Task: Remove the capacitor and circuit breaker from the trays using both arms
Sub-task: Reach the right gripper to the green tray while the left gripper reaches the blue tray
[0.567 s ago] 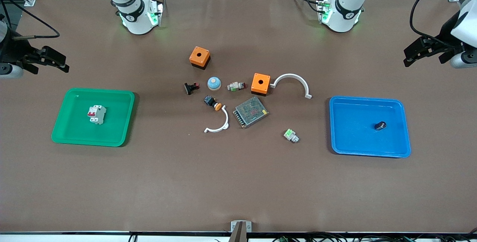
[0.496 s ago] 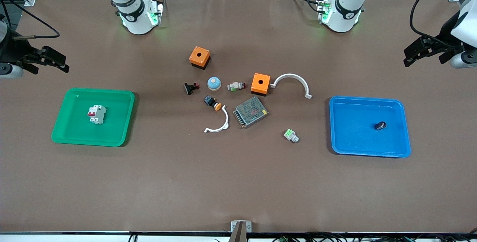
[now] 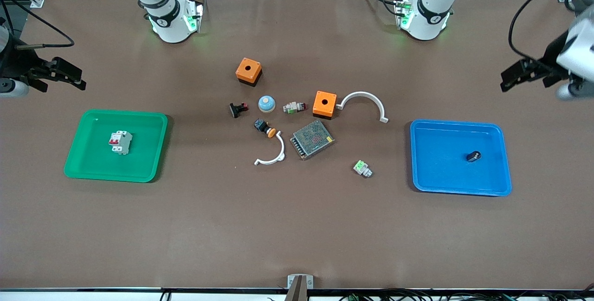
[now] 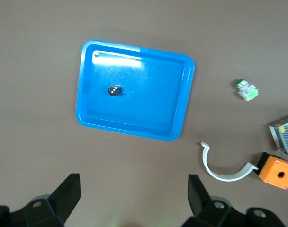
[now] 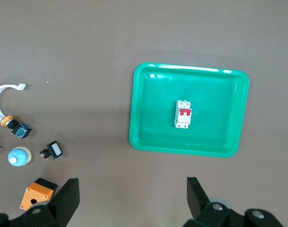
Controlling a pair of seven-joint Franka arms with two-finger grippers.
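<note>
We see the breaker (image 3: 120, 142) lying flat inside the green tray (image 3: 83, 162) at the middle left of the front view, red levers up, touching nothing else. The capacitor (image 3: 474, 156) lies inside the blue tray (image 3: 436, 180) at the middle right, toward that tray's right wall. Our right gripper (image 3: 69, 78) hangs at the left edge of the front view, above the green tray in the frame, over bare desk (image 3: 297, 227), its fingers spread wide and holding nothing. Our left gripper (image 3: 513, 74) hangs at the right edge, above the blue tray in the frame, fingers likewise spread and empty. In the centre of the frame sit two orange boxes (image 3: 248, 71), two white curved pieces (image 3: 366, 99) and a metal mesh unit (image 3: 312, 139).
</note>
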